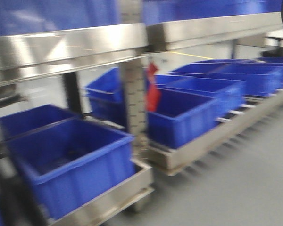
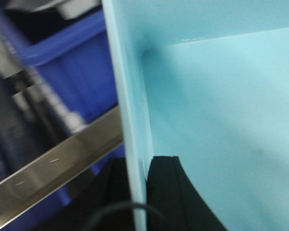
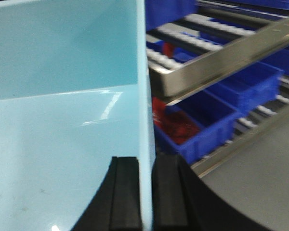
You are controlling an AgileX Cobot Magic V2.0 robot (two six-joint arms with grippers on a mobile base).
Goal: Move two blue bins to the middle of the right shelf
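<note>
A pale blue bin fills both wrist views. My left gripper (image 2: pixel 137 162) is shut on one upright wall of the bin (image 2: pixel 221 96), with one black finger (image 2: pixel 166 192) inside and the other outside. My right gripper (image 3: pixel 146 162) is shut on the opposite wall of the same bin (image 3: pixel 62 125), its fingers (image 3: pixel 125 192) pinching the edge. The right shelf middle shows as a broad shiny steel rail (image 1: pixel 212 29) across the top of the front view, with blurred blue above it. That rail (image 3: pixel 221 62) lies just right of the held wall. Neither gripper shows in the front view.
Several dark blue bins (image 1: pixel 179 117) stand on the roller tier below, one (image 3: pixel 183 125) holding red parts. A left rack with its own rail (image 1: pixel 66 47) carries more bins (image 1: pixel 70 165). A steel rail (image 2: pixel 53 168) runs close to the left gripper. Grey floor (image 1: pixel 245 183) lies at right.
</note>
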